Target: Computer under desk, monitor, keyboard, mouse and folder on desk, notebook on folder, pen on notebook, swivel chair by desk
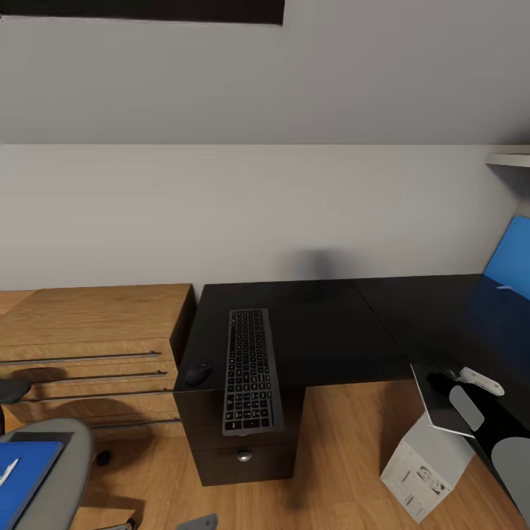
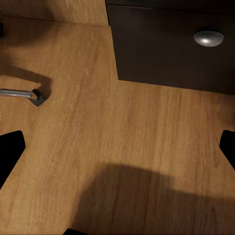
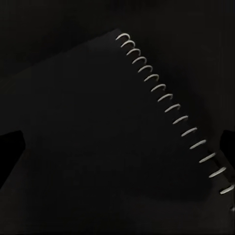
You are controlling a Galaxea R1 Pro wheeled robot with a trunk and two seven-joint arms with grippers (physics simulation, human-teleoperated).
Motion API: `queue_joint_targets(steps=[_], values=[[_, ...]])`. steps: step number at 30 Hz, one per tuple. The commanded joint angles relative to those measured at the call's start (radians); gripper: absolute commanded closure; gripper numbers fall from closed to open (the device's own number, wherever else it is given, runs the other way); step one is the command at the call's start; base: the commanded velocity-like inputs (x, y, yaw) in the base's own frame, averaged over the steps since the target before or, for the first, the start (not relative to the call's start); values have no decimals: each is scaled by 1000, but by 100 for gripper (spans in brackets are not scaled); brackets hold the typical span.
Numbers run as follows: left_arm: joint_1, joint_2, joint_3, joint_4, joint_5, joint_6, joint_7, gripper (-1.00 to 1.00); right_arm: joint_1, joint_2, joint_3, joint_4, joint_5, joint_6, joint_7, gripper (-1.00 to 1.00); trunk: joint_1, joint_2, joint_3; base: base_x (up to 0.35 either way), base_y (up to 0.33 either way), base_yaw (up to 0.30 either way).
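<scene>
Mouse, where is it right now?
In the head view the mouse sits on the desk, near its front left corner, just left of the keyboard and beside the wooden drawer unit.

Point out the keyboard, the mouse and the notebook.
keyboard (image 1: pixel 250 368), head view, middle key rows.
mouse (image 1: pixel 197 374), head view, top of its shell.
notebook (image 3: pixel 112 132), right wrist view, dark cover beside the spiral binding.

- The computer (image 1: pixel 425 471) is showing a dark printed emblem and small lines of print on its pale side, too small to read.
- The keyboard (image 1: pixel 250 369) is carrying pale key legends, too fine to make out.
- No other text, brand or number is showing legibly.
</scene>
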Motion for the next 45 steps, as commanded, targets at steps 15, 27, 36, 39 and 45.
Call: queue_joint_targets(steps=[15,27,36,39,45], values=[[-1,1,-7,0,11,-7,6,-100,0,0,0,-3,-8,5,-5,-100,0,-1,-1,0,24,0],[-1,0,-7,0,9,-7,3,-100,0,0,0,-3,-7,5,-5,-100,0,-1,-1,0,0,0],[-1,-1,-7,0,10,-7,3,-100,0,-2,-1,-4,-7,3,-5,-100,-35,62,27,0,0,0],[-1,-2,-7,0,10,-7,3,-100,0,-2,-6,-5,-7,0,-5,-100,-46,83,37,0,0,0],[-1,-2,-7,0,11,-6,3,-100,0,-2,-9,-6,-7,-3,-5,-100,-69,125,55,0,0,0]])
